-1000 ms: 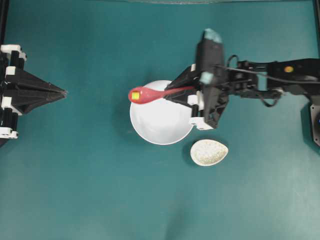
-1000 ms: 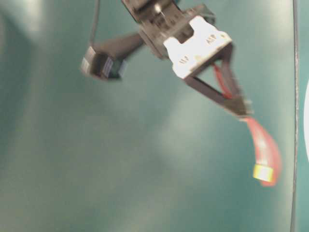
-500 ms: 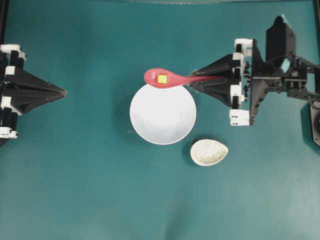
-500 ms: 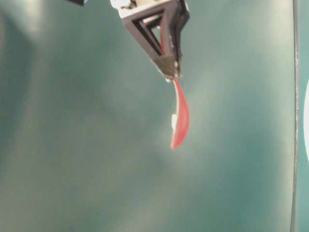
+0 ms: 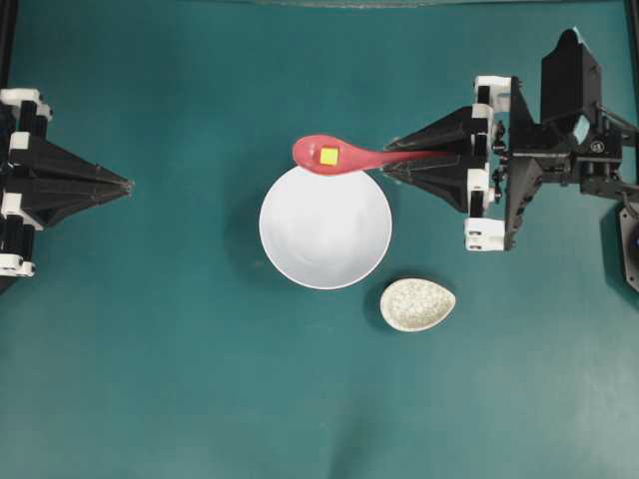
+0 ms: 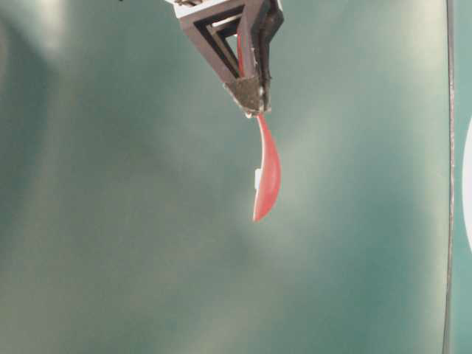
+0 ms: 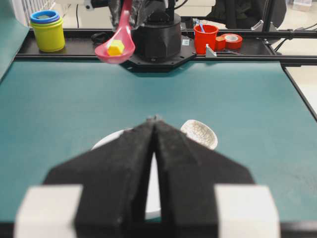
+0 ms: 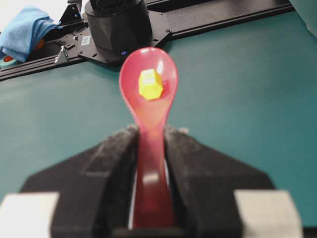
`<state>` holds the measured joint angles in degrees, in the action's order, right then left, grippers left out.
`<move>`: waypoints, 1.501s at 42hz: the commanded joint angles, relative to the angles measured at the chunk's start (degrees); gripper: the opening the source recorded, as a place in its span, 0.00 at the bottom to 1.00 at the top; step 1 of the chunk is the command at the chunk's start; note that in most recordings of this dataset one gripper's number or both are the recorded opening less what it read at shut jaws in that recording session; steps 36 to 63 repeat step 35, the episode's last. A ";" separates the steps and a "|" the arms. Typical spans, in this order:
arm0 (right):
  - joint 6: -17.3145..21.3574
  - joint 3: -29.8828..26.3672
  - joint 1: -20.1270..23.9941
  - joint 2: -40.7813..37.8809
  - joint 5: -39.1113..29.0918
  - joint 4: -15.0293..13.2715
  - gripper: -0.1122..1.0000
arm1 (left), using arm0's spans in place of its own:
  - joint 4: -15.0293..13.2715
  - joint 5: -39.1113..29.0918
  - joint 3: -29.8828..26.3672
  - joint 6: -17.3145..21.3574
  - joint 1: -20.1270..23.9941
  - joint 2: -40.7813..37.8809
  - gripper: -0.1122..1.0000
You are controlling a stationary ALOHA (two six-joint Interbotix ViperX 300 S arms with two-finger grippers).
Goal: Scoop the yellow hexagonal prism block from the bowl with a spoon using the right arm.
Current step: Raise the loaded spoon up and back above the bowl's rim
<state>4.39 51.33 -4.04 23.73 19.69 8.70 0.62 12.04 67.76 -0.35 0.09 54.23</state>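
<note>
Yellow block riding in the spoon, lifted clear of the bowl

The right gripper point(image 5: 391, 164) has its jaws clamped on the handle of the pink-red spoon point(image 5: 334, 157), whose scoop hangs over the far rim of the white bowl point(image 5: 325, 228) with the yellow hexagonal prism block point(image 5: 328, 156) sitting in it. The left gripper point(image 5: 128, 185) sits well apart at the left edge of the teal worktop point(image 5: 180, 359), jaws together. A small speckled dish point(image 5: 417, 303) lies just beside the bowl.

The right hand point(image 5: 391, 165) has drawn the spoon point(image 5: 344, 156) off the bowl point(image 5: 325, 228).
</note>
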 commanded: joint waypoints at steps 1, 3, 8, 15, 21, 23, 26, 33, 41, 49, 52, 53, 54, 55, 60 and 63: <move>0.00 -0.62 0.09 0.79 0.44 0.00 0.32 | 0.18 0.26 -1.14 -0.09 0.00 -0.35 0.10; 0.00 -0.62 0.09 0.79 0.44 0.00 0.32 | 0.18 0.26 -1.05 -0.09 0.00 -0.35 0.10; 0.00 -0.62 0.09 0.79 0.35 0.00 0.32 | 0.18 0.26 -1.05 -0.09 0.00 -0.26 0.10; 0.00 -0.62 0.00 0.79 0.26 0.00 0.33 | 0.18 0.35 -1.23 -0.09 0.00 -0.26 0.10; 0.00 -0.62 0.09 0.79 0.00 0.00 0.32 | 0.18 0.35 -1.23 -0.09 0.00 -0.26 0.10; 0.00 -0.62 0.09 0.79 -0.09 0.00 0.33 | 0.18 0.35 -1.14 -0.09 0.00 -0.26 0.10; 0.00 -0.62 0.09 0.79 -0.26 0.00 0.33 | 0.18 0.26 -1.14 -0.09 0.00 -0.35 0.10; 0.00 -0.70 0.09 0.62 -1.14 0.00 0.32 | 0.18 0.18 -1.14 -0.09 0.00 -0.26 0.10; 0.09 -0.70 0.09 0.62 -1.67 0.09 0.33 | 0.18 0.26 -1.14 -0.09 0.00 -0.35 0.10; 0.09 -0.70 0.09 0.62 -1.67 0.09 0.33 | 0.18 0.26 -1.14 -0.09 0.00 -0.35 0.10; 0.09 -0.70 0.09 0.62 -1.67 0.09 0.33 | 0.18 0.26 -1.14 -0.09 0.00 -0.35 0.10; 0.09 -0.70 0.09 0.62 -1.67 0.09 0.33 | 0.18 0.26 -1.14 -0.09 0.00 -0.35 0.10; 0.09 -0.70 0.09 0.62 -1.67 0.09 0.33 | 0.18 0.26 -1.14 -0.09 0.00 -0.35 0.10; 0.09 -0.70 0.09 0.62 -1.67 0.09 0.33 | 0.18 0.26 -1.14 -0.09 0.00 -0.35 0.10; 0.09 -0.70 0.09 0.62 -1.67 0.09 0.33 | 0.18 0.26 -1.14 -0.09 0.00 -0.35 0.10; 0.09 -0.70 0.09 0.62 -1.67 0.09 0.33 | 0.18 0.26 -1.14 -0.09 0.00 -0.35 0.10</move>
